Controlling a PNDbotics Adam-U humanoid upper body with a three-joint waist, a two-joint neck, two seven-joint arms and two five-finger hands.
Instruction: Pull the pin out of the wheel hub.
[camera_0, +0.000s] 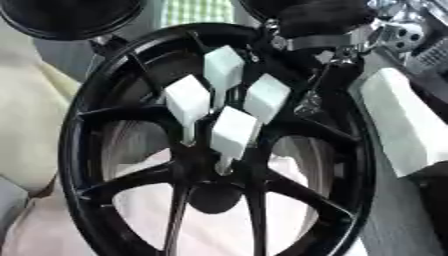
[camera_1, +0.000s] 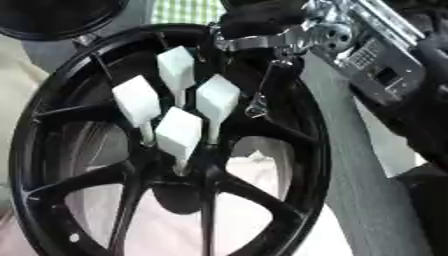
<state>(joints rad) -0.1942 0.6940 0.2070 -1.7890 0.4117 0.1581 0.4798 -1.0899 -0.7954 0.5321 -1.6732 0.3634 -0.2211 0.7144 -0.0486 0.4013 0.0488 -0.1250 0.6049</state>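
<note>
The black wheel hub (camera_0: 219, 150) is filling the near view, spokes facing up, so its four white-headed pins (camera_0: 234, 132) are sticking up within reach; beyond them the right hand (camera_1: 262, 30) is hanging over the far rim, its finger state impossible to tell; the right eye view is showing more of its silver forearm (camera_1: 376, 55).

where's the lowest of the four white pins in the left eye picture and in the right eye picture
Left eye view: lowest pin, just right of centre, over the hub.
Right eye view: lowest pin, left of centre, over the hub.
Shared landmark: the black wheel, whose spokes meet just below this pin in both.
</note>
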